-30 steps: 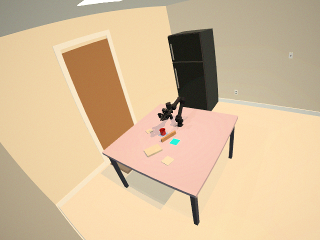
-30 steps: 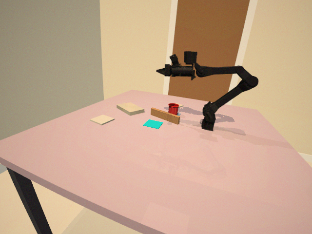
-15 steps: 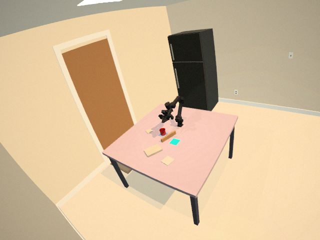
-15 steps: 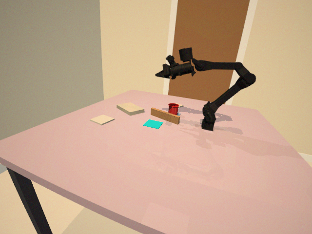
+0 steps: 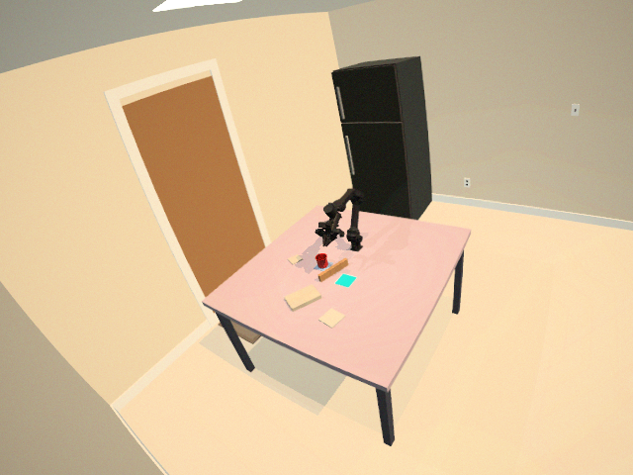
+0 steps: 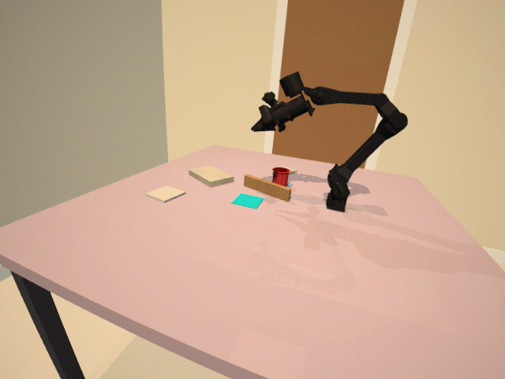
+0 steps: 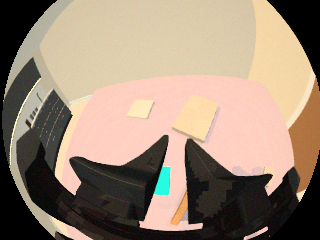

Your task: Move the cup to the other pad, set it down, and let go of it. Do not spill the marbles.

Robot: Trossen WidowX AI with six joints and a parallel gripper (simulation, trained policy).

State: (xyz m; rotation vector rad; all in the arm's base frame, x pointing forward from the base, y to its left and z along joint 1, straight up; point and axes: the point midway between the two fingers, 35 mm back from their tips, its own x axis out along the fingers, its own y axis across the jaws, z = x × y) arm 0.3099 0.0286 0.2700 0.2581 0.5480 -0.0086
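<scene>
The red cup stands upright on the blue pad, which shows only as a sliver beside its base. Marbles cannot be made out in it. The cyan pad lies bare across a wooden bar from the cup. My gripper is nearly shut, with a narrow empty gap between its fingertips. It is in the air, well above the table and higher than the cup, pointing forward and down. The cup does not show in the wrist view.
The upright wooden bar stands between the cup and the cyan pad. A thick beige block and a thin beige tile lie farther out. A small beige tile lies beyond the cup.
</scene>
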